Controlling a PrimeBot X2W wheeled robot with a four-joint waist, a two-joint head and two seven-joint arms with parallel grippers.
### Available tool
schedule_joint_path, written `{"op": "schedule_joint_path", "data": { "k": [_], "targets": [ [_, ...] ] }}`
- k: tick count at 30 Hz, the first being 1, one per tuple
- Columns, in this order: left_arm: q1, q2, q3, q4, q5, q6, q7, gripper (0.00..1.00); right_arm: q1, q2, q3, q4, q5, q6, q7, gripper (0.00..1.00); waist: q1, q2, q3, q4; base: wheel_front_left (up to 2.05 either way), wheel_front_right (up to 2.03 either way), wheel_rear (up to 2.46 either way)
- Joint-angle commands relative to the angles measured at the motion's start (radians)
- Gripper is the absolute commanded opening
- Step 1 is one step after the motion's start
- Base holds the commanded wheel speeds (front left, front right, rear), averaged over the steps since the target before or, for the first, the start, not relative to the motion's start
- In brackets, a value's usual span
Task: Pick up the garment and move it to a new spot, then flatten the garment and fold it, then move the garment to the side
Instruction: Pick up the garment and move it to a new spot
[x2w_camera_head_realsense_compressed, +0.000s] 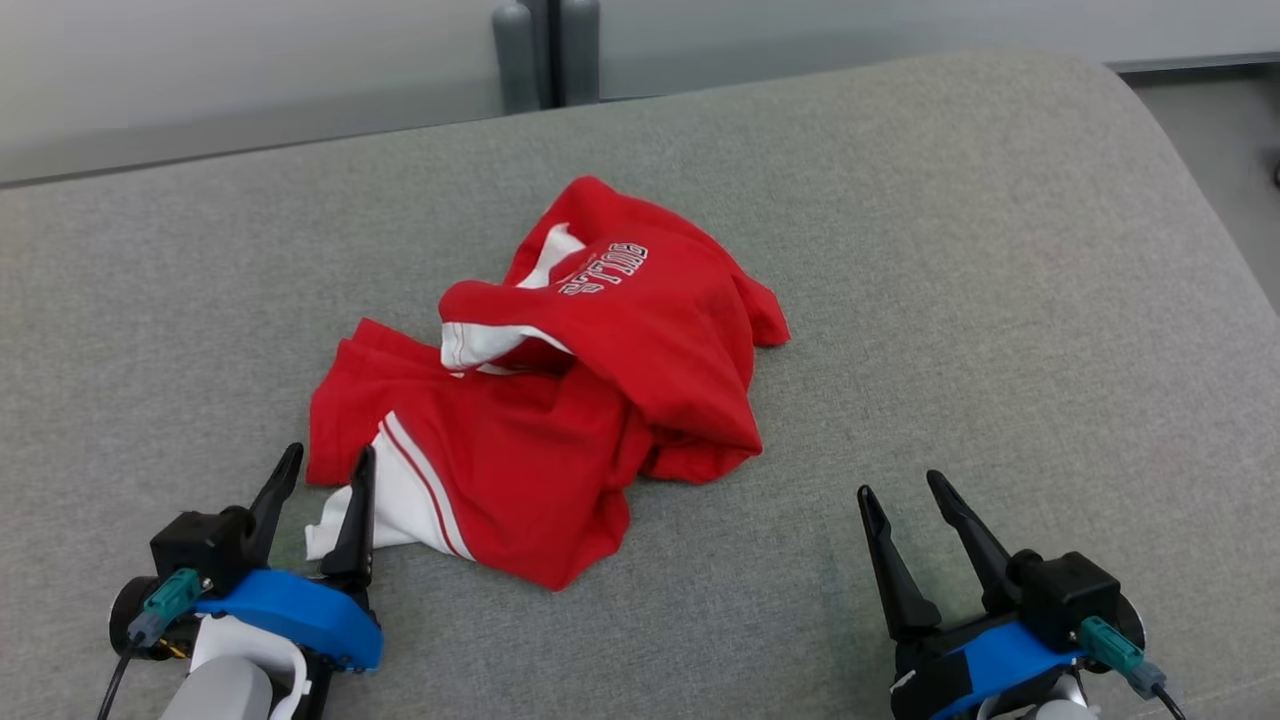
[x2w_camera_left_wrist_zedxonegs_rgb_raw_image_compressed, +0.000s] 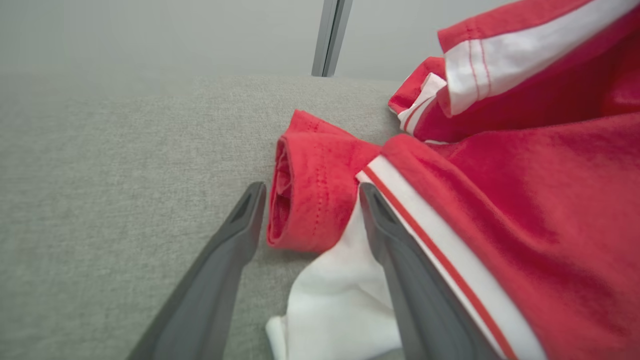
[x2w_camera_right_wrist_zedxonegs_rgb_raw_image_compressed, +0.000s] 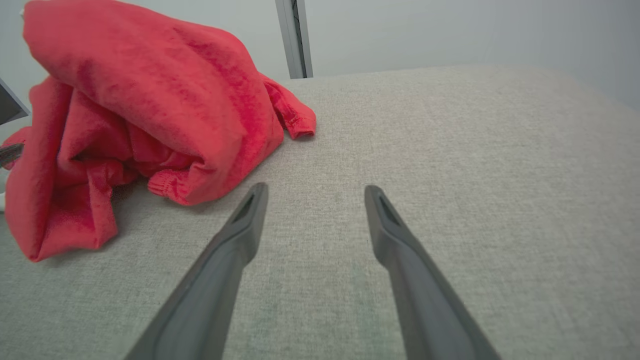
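1. The grey upholstered surface takes up most of my head view, and everything sits on it.
2. The garment, a red shirt with white trim, lies crumpled near the middle, not yet lifted. Its long axis runs diagonally, from the near-left corner by my left arm up and away to the lettered hump at the far right.
3. The left gripper is the nearer one by a wide margin. Its fingers stand apart, right at the shirt's near-left edge.
4. The right gripper is also spread wide with nothing in it, over bare fabric. The shirt lies ahead and to its left, well apart, in the right wrist view too.
5. In the left wrist view, a rolled red cuff sits between the two fingertips, and a white flap lies just below it beside the right-hand finger. I cannot tell whether the tips touch cloth.
6. My judgement is that the pickup turns on the left arm, with a short push forward and then a pinch on that cuff.
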Motion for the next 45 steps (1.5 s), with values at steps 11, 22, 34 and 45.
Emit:
{"op": "schedule_joint_path", "data": {
  "k": [11, 22, 34, 45],
  "targets": [
    [-0.061, 0.089, -0.276, 0.071, -0.185, -0.001, 0.001, 0.35, -0.019, -0.004, 0.01, -0.01, 0.014, 0.0, 0.0, 1.0, -0.0003, -0.0003, 0.031, -0.011, 0.0, 0.0, 0.0],
    [-0.096, 0.07, -0.119, -0.004, -0.107, 0.0, -0.001, 0.0, 0.0, -0.004, -0.011, 0.029, 0.017, 0.0, 0.0, 1.0, -0.0003, -0.0003, -0.065, 0.067, 0.0, 0.0, 0.0],
    [-0.16, 0.107, 0.154, -0.117, 0.022, 0.0, -0.002, 0.0, 0.02, -0.004, -0.025, 0.067, 0.04, 0.0, 0.0, 1.0, -0.0003, -0.0003, -0.16, 0.202, 0.0, 0.0, 0.0],
    [-0.272, 0.279, 0.409, -0.035, 0.072, 0.0, -0.002, 0.0, -0.003, -0.004, -0.016, 0.056, 0.034, 0.0, 0.0, 1.0, -0.0003, -0.0003, -0.104, 0.222, 0.0, 0.0, 0.0]
  ]
}}
